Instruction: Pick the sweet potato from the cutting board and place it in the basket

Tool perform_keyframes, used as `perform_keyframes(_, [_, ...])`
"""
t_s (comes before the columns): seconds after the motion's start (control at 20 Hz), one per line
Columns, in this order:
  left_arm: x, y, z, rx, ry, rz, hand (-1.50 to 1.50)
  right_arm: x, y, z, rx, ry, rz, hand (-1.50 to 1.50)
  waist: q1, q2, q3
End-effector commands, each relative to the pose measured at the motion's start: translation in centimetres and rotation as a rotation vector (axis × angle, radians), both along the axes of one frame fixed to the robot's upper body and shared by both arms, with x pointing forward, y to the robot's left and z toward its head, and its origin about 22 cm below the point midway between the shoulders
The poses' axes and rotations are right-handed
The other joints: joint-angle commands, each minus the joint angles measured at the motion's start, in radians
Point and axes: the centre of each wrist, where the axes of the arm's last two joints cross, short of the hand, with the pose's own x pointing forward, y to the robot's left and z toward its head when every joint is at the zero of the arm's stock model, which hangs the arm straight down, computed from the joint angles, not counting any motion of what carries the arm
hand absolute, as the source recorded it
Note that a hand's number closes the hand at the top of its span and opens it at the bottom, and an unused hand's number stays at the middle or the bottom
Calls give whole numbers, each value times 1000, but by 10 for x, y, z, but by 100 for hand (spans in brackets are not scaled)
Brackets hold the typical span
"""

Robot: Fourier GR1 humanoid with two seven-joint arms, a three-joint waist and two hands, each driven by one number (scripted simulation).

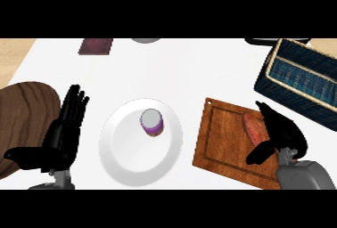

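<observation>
The right hand's (284, 132) fingers lie over the right edge of the cutting board (223, 141), reaching toward the top of the view, with the thumb stuck out low toward the left; they sit beside and partly over the sweet potato (252, 128), but whether they are curled round it or merely resting against it cannot be told from this angle. The sweet potato is a long, reddish-orange shape lying on the board's right part, its right flank hidden under the dark fingers. The board is a reddish-brown wooden rectangle with a routed groove near its rim and a small hole at its top corner, turned at a slant on the white counter (197, 67). Up and to the right, near the hand but apart from the board, stands the basket (299, 82), woven, dark blue with a pale rim, tilted in the view. To the board's left lies a smooth white plate (128, 156), and on it a small purple cup (151, 121) with a pale grey top. Further left, the left hand (63, 133) rests open, fingers straight and together pointing up the view, thumb out to the left, holding nothing; it overlaps a rounded dark wooden surface (26, 107) at the left edge. At the top edge sit a flat maroon block (96, 46) and part of a grey round object (145, 40).
</observation>
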Motion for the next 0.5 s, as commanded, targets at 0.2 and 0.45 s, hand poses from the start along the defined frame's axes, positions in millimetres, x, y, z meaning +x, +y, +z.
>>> perform_keyframes(0.2, [0, 5, -12, -8, 6, 4, 0, 0, -13, -43, 12, -24, -28, -150, 0, 1, 0])
perform_keyframes(0.45, [11, 17, 9, -8, 1, -19, 0, 7, -32, -48, 16, 61, 57, 150, 2, 1, 0])
